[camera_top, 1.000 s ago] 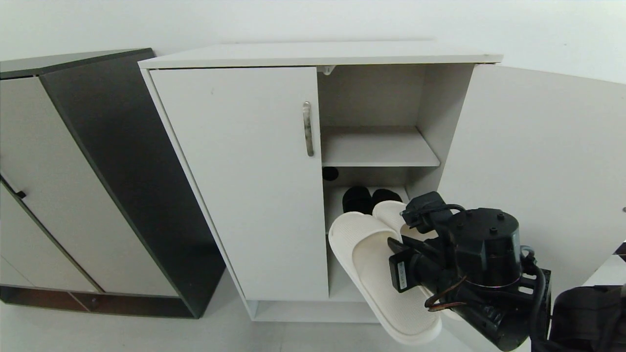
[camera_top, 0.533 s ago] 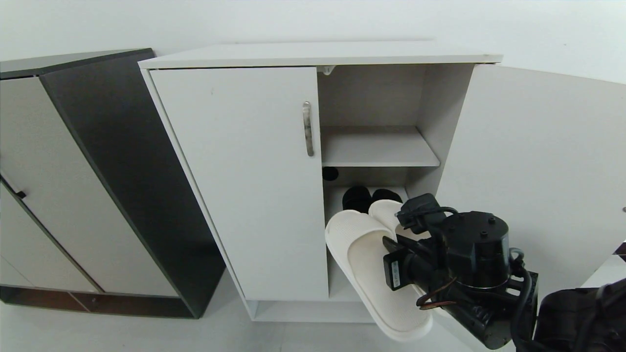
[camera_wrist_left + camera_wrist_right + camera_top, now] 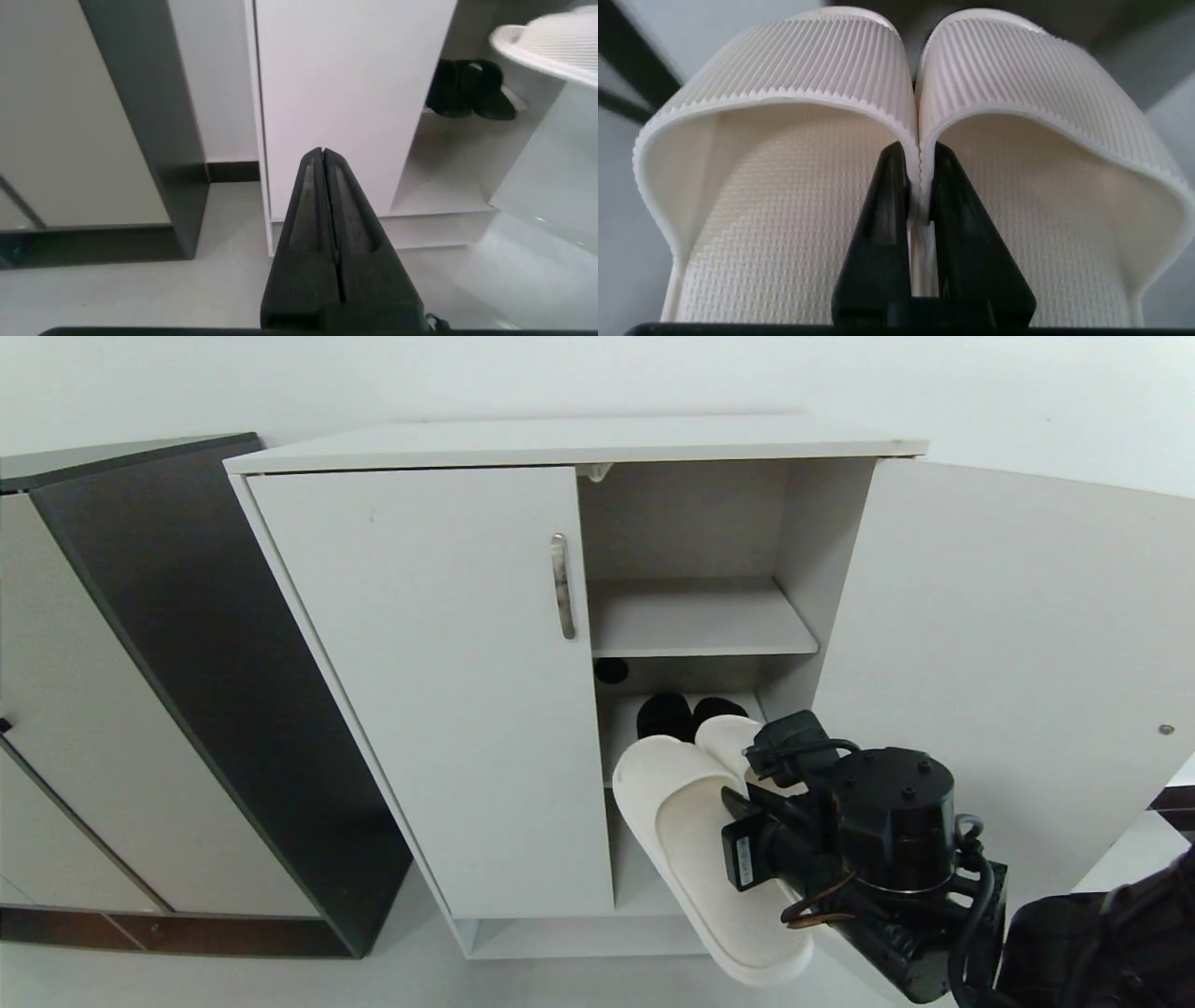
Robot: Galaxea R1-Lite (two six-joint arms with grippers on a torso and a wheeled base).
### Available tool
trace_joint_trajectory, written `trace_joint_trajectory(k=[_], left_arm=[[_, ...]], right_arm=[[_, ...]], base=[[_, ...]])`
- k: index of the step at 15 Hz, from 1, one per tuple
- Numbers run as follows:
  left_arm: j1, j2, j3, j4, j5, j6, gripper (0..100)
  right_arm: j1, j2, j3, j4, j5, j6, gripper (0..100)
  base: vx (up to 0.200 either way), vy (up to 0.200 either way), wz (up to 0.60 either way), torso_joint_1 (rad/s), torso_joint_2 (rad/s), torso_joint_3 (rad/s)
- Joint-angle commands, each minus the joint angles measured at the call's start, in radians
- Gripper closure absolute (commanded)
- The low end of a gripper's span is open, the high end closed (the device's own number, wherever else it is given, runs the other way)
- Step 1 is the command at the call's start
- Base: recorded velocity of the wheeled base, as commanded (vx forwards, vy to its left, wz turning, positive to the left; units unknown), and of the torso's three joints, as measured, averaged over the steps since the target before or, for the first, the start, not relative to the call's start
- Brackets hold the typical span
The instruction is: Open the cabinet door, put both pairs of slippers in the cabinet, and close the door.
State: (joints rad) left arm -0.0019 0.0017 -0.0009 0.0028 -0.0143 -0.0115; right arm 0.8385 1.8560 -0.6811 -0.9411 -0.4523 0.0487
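room log | wall [image 3: 597,373]: a plain white one is running across, far beyond my right claw [image 3: 918,163] | floor [image 3: 233,980]: pale grey, lying below my claw | side cabinet [image 3: 187,663]: dark-flanked, pale-doored, standing well left of my claw | light: falling soft and even

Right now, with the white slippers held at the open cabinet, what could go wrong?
The right claw pinches the white slippers only by their touching inner edges; one could slip out. The black slippers already sit on the shelf ahead, so pushing in may shove them. The white pair hangs close to the shut left door and could catch its edge.
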Motion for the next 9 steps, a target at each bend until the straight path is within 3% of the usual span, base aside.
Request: trace_joint_trajectory(k=[1, 3, 4, 5, 6, 7, 8, 9], left_arm=[[-0.001, 0.000, 0.001, 0.000, 0.000, -0.001, 100], [-0.001, 0.000, 0.001, 0.000, 0.000, 0.001, 100], [-0.001, 0.000, 0.001, 0.000, 0.000, 0.001, 100], [-0.001, 0.000, -0.001, 0.000, 0.000, 0.001, 100], [-0.001, 0.000, 0.001, 0.000, 0.000, 0.001, 100], [-0.001, 0.000, 0.001, 0.000, 0.000, 0.001, 100], [-0.001, 0.000, 0.001, 0.000, -0.001, 0.005, 100], [-0.001, 0.000, 0.001, 0.000, -0.001, 0.005, 100]], right_arm=[[0.002, 0.017, -0.086, 0.077, -0.068, 0.003, 100], [0.017, -0.023, -0.193, 0.298, -0.137, 0.077, 100], [0.050, -0.058, -0.299, 0.476, -0.187, 0.158, 100], [0.057, -0.066, -0.336, 0.538, -0.213, 0.177, 100], [0.074, -0.072, -0.459, 0.702, -0.293, 0.214, 100], [0.074, -0.072, -0.459, 0.702, -0.293, 0.214, 100], [0.074, -0.064, -0.575, 0.755, -0.335, 0.224, 100], [0.073, -0.063, -0.600, 0.755, -0.336, 0.220, 100]], base=[[0.000, 0.000, 0.00, 0.000, 0.00, 0.000], [0.000, 0.000, 0.00, 0.000, 0.00, 0.000], [0.000, 0.000, 0.00, 0.000, 0.00, 0.000], [0.000, 0.000, 0.00, 0.000, 0.00, 0.000], [0.000, 0.000, 0.00, 0.000, 0.00, 0.000], [0.000, 0.000, 0.00, 0.000, 0.00, 0.000], [0.000, 0.000, 0.00, 0.000, 0.00, 0.000], [0.000, 0.000, 0.00, 0.000, 0.00, 0.000]])
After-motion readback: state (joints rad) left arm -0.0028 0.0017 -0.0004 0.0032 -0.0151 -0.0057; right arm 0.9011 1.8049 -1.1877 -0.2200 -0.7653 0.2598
